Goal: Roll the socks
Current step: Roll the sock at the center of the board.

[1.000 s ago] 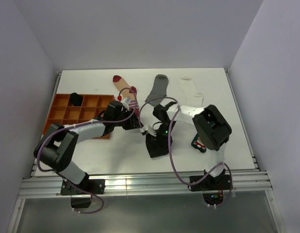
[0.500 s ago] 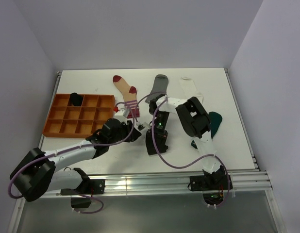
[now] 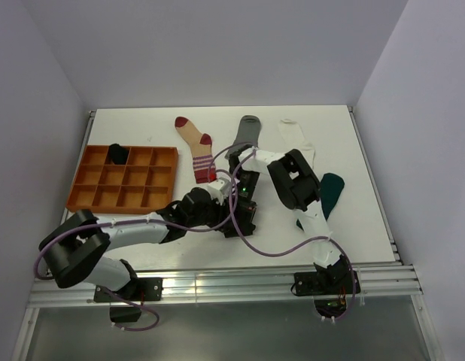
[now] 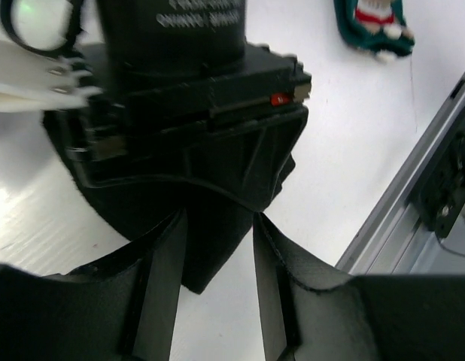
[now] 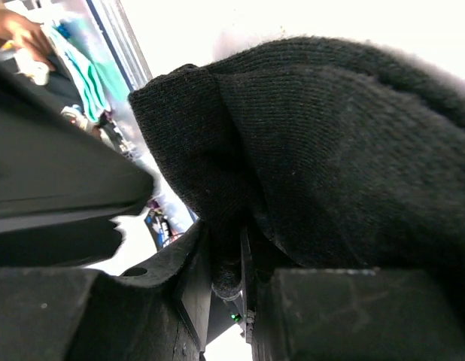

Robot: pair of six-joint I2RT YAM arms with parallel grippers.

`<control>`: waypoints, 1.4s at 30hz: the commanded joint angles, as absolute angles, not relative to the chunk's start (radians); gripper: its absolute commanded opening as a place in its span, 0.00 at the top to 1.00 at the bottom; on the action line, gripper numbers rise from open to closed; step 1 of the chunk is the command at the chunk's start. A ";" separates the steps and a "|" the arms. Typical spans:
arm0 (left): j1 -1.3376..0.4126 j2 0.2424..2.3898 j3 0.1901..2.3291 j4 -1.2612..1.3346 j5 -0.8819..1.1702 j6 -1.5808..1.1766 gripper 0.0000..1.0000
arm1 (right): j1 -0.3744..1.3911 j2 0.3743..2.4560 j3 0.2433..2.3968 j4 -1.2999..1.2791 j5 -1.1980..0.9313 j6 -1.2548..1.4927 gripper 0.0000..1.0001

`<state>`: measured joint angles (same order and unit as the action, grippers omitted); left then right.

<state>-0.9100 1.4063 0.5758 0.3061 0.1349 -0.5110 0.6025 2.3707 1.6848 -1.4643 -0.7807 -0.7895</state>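
Observation:
A black sock [image 3: 238, 224] lies bunched at the table's centre, between the two grippers. My right gripper [image 3: 244, 204] points down onto it; in the right wrist view it [image 5: 225, 244] is shut on a fold of the black sock [image 5: 330, 150]. My left gripper [image 3: 228, 206] comes in from the left and is open. In the left wrist view the sock's pointed end [image 4: 210, 259] lies between the left fingers [image 4: 163, 286], with a gap on the right side. The beige red-striped sock [image 3: 196, 147], grey sock [image 3: 246, 135], white sock [image 3: 296, 139] and teal sock [image 3: 329, 194] lie flat.
An orange compartment tray [image 3: 146, 197] stands at the left, with a black bundle [image 3: 118, 154] in a back compartment. The teal sock [image 4: 372, 22] shows at the top right of the left wrist view. A metal rail [image 3: 217, 286] runs along the near edge.
My left gripper has swung from beside the tray to the black sock at the centre, and its jaws have widened. The right gripper stayed in nearly the same place and kept its grip.

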 commanded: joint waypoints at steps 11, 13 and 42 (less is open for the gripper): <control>-0.920 1.574 0.644 0.394 0.281 -0.431 0.54 | 0.574 2.427 1.726 -1.440 -0.765 -0.804 0.76; -0.920 1.588 0.641 0.399 0.284 -0.436 0.55 | 0.571 2.427 1.724 -1.437 -0.769 -0.805 0.76; -0.641 1.858 0.675 0.552 0.853 -0.885 1.00 | 0.304 1.599 1.114 -0.653 -0.786 -0.633 0.48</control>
<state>-0.6506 1.8229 0.6407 0.5343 0.7586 -0.7849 0.2806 1.6924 1.2110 -0.8570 -0.8284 -0.6411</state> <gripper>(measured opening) 0.042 0.514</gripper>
